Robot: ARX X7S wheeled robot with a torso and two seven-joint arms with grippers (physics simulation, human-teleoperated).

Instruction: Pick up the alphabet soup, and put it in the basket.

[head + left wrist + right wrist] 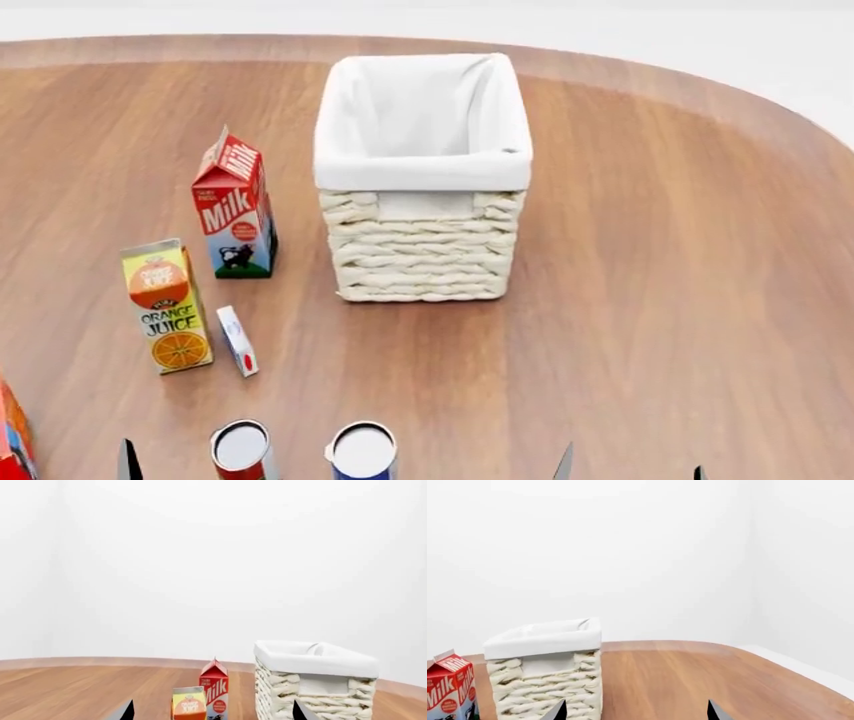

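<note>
Head view: wide wooden table [667,300] with a curved far edge, white floor and plain white walls beyond. At the near edge, left of centre, the alphabet soup [362,451], standing upright, long axis vertical, silvery-white lid facing up, a strip of blue label visible below it. Just to its left, apart from it, a second can [242,449] with a red side, also upright. Farther back at centre, the basket [424,180], cream woven wicker with a white cloth lining folded over the rim; open side up, only the white lining visible inside. Left of the basket, a milk carton [234,205], upright, red and blue. Nearer and farther left, an orange juice carton [167,305], with a small white and red box [238,341] just to its right. At the far-left near corner, a sliver of a red and orange package [11,435], mostly cut off.

Only dark tips visible for each arm: left gripper [212,711] with fingertips [124,711] spread well apart, framing the juice and milk cartons and the basket; right gripper [636,711] likewise wide apart, nothing between its fingertips [556,711], looking at the basket and milk carton. Both clear of the soup can.
</note>
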